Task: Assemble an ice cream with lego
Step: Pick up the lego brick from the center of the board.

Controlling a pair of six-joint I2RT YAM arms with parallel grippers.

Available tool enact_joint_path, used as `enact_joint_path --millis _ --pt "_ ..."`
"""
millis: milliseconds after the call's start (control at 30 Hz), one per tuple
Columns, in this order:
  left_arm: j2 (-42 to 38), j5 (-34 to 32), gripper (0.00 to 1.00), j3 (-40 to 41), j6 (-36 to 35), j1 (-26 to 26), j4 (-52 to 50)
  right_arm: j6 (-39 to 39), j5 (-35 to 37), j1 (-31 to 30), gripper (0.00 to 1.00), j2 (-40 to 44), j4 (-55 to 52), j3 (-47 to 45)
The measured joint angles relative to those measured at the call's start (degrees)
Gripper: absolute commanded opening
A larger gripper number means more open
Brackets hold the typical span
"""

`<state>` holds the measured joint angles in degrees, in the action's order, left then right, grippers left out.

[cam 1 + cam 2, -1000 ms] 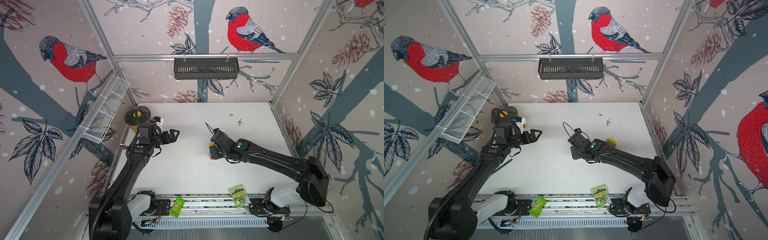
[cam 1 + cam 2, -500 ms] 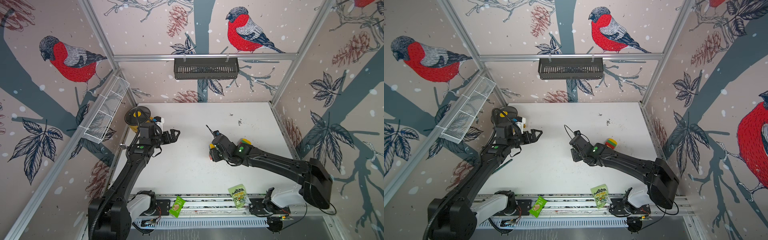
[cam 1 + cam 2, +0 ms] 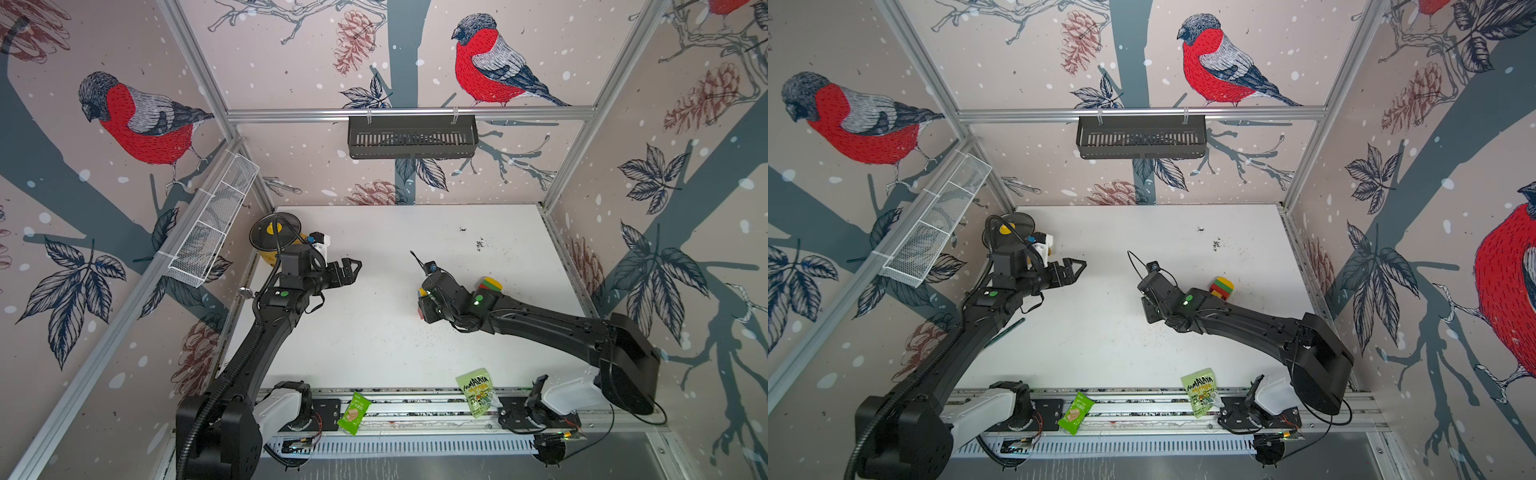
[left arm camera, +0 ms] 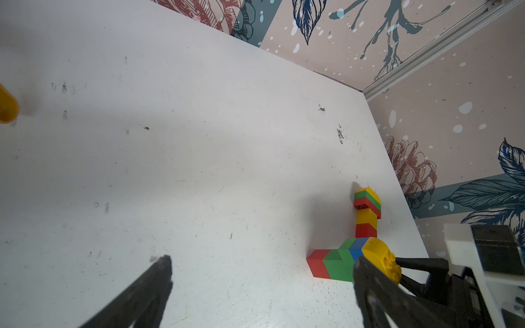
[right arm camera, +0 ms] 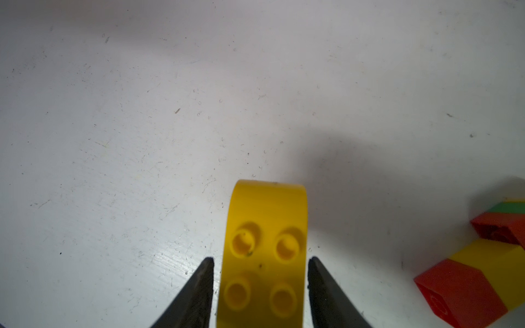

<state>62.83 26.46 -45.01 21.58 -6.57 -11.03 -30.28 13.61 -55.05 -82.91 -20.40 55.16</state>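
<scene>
Straddling a yellow brick (image 5: 264,227) at the right wrist view's lower centre, the right gripper (image 5: 260,259) is standing with jaws just apart, a detail hidden in both top views. The left gripper (image 4: 261,259) is gaping, and the upper-left tub (image 3: 268,257) is concealing its contents.

Standing lego stack (image 4: 338,264) red, green, blue, yellow half-round cap; lying lego row (image 4: 367,211) yellow, green, red, yellow, red; table (image 4: 199,170) white, dark-scuffed; walls (image 3: 291,62) pale pink with red-breasted birds, grey-blue branches; snack packets (image 3: 353,413) green.

"HIMALAYA" on green packet (image 3: 476,392)
</scene>
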Motion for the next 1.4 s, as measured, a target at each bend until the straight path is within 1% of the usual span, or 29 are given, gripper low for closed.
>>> enact_joint_path --millis 200,700,767,1200,1333,1400 --pt "0.04 -0.11 0.99 -0.02 0.0 -0.17 0.0 -1.03 1.36 0.02 0.48 -0.37 0.63 -0.28" --pt "-0.13 -0.85 0.99 -0.33 -0.57 -0.46 -0.28 -1.44 1.86 -0.68 0.47 -2.67 2.32 -0.42" --pt "-0.13 -0.98 0.99 -0.33 -0.57 -0.46 -0.44 -1.46 2.01 -0.76 0.44 -3.08 2.38 -0.37" --pt "-0.83 -1.14 0.99 -0.35 -0.59 -0.5 -1.33 -2.71 3.67 -0.76 0.33 -3.56 2.27 0.2" --pt "-1.44 -1.03 0.99 -0.9 -0.63 -0.85 -1.27 -2.73 2.38 -0.13 0.32 -2.62 1.4 1.18" --pt "-1.81 -0.92 0.99 -1.66 -1.18 -1.53 -1.2 -2.71 0.17 1.05 0.32 -1.25 0.59 2.49"
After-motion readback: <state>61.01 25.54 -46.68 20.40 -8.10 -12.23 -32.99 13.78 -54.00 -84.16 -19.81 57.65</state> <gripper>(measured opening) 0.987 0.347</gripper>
